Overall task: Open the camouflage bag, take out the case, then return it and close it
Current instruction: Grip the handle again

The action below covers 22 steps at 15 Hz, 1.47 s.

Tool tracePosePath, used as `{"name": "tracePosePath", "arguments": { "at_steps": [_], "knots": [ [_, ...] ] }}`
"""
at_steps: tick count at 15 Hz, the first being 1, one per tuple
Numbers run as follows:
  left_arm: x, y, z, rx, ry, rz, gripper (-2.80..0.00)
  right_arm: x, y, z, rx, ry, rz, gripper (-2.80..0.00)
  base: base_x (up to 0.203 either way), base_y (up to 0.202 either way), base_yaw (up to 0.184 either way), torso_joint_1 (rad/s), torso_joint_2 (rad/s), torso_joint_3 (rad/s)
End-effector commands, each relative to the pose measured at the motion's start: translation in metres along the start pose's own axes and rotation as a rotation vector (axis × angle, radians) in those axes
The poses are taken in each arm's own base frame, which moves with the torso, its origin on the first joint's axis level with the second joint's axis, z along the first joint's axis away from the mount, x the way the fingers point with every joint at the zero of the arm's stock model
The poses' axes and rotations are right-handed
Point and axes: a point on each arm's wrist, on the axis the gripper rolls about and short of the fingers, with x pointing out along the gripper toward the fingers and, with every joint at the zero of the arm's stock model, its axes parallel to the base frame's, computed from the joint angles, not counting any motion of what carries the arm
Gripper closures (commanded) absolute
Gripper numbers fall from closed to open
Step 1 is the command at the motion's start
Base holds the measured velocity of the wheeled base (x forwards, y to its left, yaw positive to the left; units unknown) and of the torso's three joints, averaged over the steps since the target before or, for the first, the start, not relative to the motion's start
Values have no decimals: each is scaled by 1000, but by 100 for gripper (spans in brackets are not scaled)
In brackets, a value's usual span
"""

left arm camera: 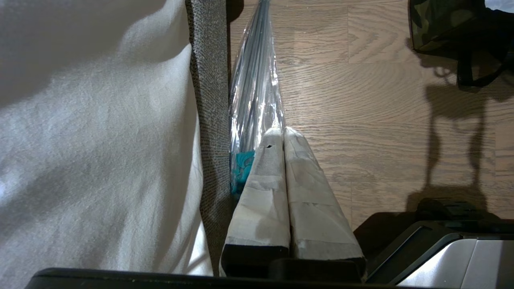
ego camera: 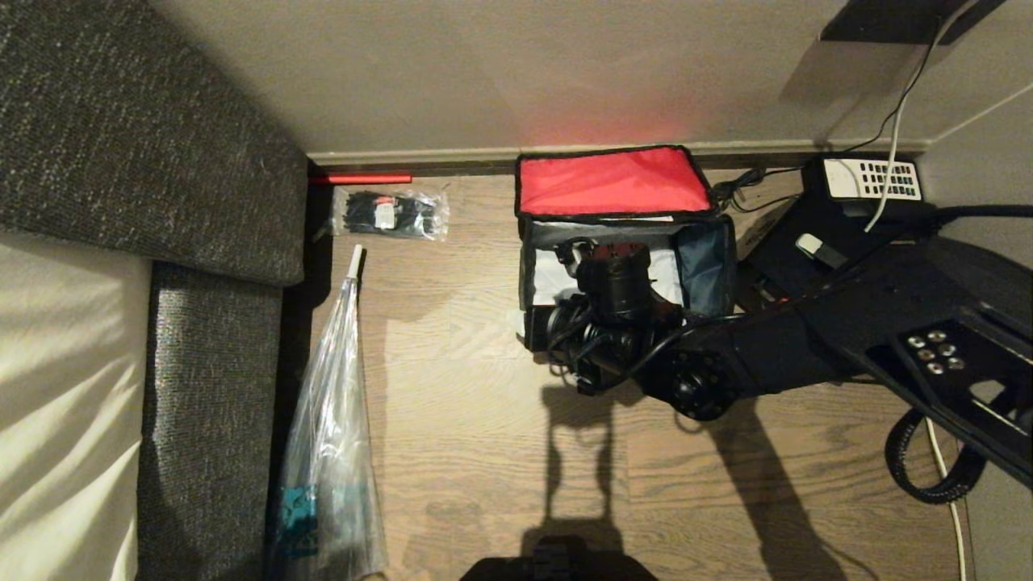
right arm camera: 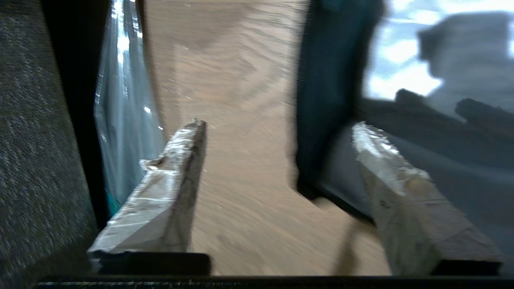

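Note:
The camouflage bag (ego camera: pixel 706 258) stands open on the wood floor against the wall, its lid thrown back with the red lining (ego camera: pixel 613 181) facing up. My right arm (ego camera: pixel 726 355) reaches in from the right, and its wrist covers the middle of the bag's opening. In the right wrist view my right gripper (right arm camera: pixel 277 124) is open with nothing between its fingers, one on each side of the bag's dark side wall (right arm camera: pixel 329 100). The case is hidden. My left gripper (left arm camera: pixel 283 130) is shut and empty, parked beside the sofa. A corner of the bag (left arm camera: pixel 433 24) shows far off in that view.
A black desk telephone (ego camera: pixel 871 181) with cables sits right of the bag. A long clear plastic sleeve (ego camera: pixel 331 420) lies along the grey sofa (ego camera: pixel 121 145) on the left. A small packet of black items (ego camera: pixel 391 214) and a red stick (ego camera: pixel 363 178) lie by the wall.

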Motion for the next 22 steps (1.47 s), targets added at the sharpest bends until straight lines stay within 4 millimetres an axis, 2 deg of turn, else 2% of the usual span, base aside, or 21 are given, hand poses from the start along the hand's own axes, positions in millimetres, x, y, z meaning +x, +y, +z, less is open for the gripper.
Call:
{"name": "tracePosePath", "arguments": {
  "at_steps": [1,4,5,10,15,20,21,22],
  "knots": [
    [0,0,0,0,-2,1,0,26,7,-17,0,10,13,-280,0,0,0,0,0,0],
    [0,0,0,0,-2,1,0,40,17,-30,5,7,36,-280,0,0,0,0,0,0],
    [0,0,0,0,-2,1,0,41,18,-30,3,-4,43,0,0,0,0,0,0,0],
    [0,0,0,0,-2,1,0,48,21,-27,-53,-43,25,0,0,0,0,0,0,0],
    [0,0,0,0,-2,1,0,44,48,-31,-30,-61,88,0,0,0,0,0,0,0],
    [0,0,0,0,-2,1,0,46,47,-42,-54,-22,79,0,0,0,0,0,0,0],
    [0,0,0,0,-2,1,0,46,46,-45,-57,-12,77,-280,0,0,0,0,0,0],
    [0,0,0,0,-2,1,0,45,45,-47,-55,0,76,-280,0,0,0,0,0,0]
  ]
}}
